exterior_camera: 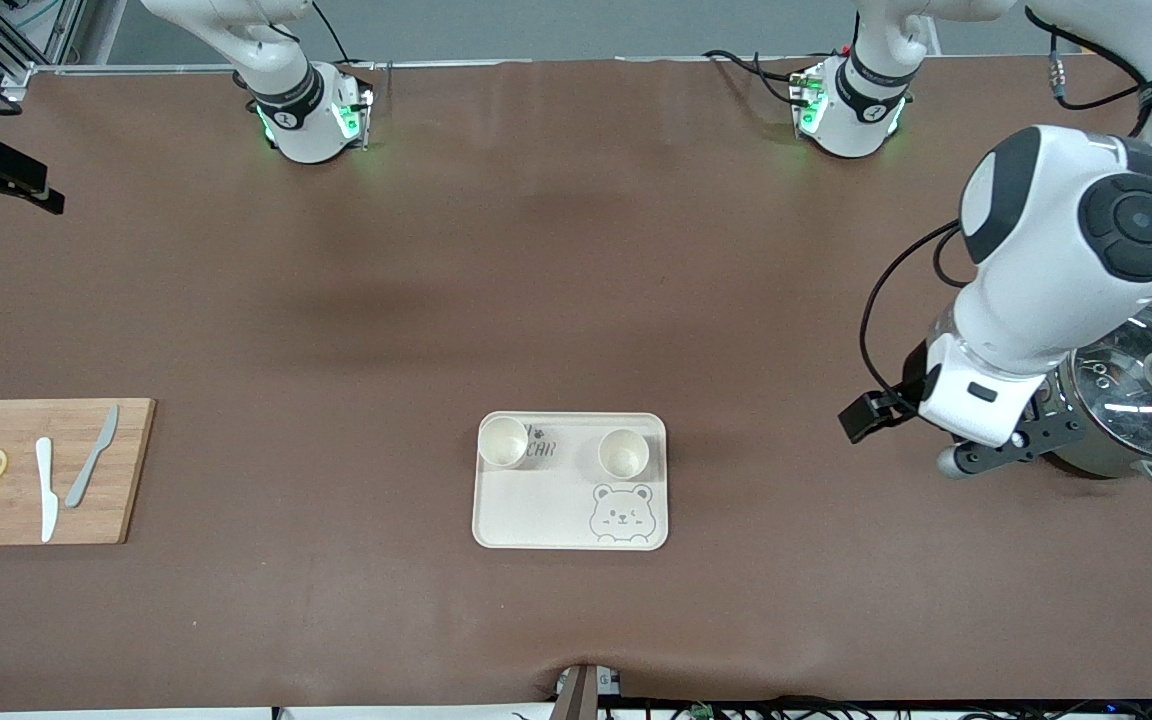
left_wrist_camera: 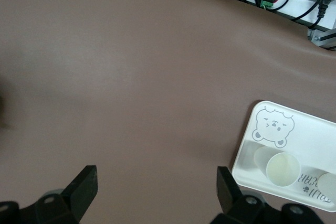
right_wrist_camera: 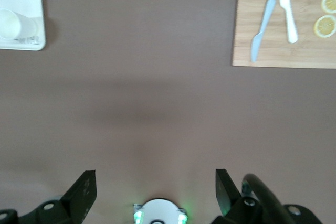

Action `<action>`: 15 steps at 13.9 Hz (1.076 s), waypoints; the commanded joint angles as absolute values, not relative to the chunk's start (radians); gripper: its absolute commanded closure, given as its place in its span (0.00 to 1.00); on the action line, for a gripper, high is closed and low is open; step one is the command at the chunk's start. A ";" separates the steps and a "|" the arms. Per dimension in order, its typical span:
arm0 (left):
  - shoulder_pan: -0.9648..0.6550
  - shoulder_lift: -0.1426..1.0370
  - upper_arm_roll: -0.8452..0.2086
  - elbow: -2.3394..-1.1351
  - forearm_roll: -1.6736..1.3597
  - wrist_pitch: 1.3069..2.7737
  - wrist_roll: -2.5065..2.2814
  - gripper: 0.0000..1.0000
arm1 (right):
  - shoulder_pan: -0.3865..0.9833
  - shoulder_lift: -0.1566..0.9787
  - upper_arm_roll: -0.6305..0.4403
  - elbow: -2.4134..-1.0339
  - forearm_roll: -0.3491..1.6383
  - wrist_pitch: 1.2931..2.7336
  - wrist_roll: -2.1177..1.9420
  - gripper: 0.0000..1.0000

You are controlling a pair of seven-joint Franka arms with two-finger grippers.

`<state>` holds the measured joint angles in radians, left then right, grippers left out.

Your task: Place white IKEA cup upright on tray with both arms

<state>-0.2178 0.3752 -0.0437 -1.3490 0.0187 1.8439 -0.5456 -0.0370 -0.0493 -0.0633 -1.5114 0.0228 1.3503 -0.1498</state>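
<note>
From the front, both white cups stand upright on the tray [exterior_camera: 573, 480], one [exterior_camera: 503, 441] toward my right arm's end, the other [exterior_camera: 623, 452] toward my left arm's, so I judge the placing done; my left gripper [exterior_camera: 1006, 455] hangs well apart from the tray, just beside the steel pot [exterior_camera: 1136, 405], and my right gripper is at the far left edge, well away from the tray. My left wrist view shows my left gripper [left_wrist_camera: 155, 187] spread wide and empty over bare table, the tray off to one side. My right wrist view shows my right gripper [right_wrist_camera: 155, 187] released too, high over the table, the cutting board [right_wrist_camera: 283, 22] and tray corner well apart from it.
</note>
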 commanded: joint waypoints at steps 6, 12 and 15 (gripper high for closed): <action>-0.104 0.298 -0.051 -1.367 0.044 1.787 -0.339 0.00 | -0.023 -0.115 -0.038 -1.612 -0.021 1.437 -0.158 0.00; -0.055 0.244 -0.052 -1.370 0.044 1.712 -0.221 0.00 | -0.017 -0.120 -0.038 -1.628 -0.021 1.450 -0.160 0.00; -0.037 0.226 -0.054 -1.371 0.044 1.683 -0.219 0.00 | -0.014 -0.118 -0.040 -1.628 -0.021 1.451 -0.160 0.00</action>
<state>-0.0536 0.2580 -0.0431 -1.3494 0.0189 1.7051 -0.2315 -0.0229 -0.0896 -0.0386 -1.5945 -0.0018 1.4371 -0.1537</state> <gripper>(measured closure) 0.000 0.000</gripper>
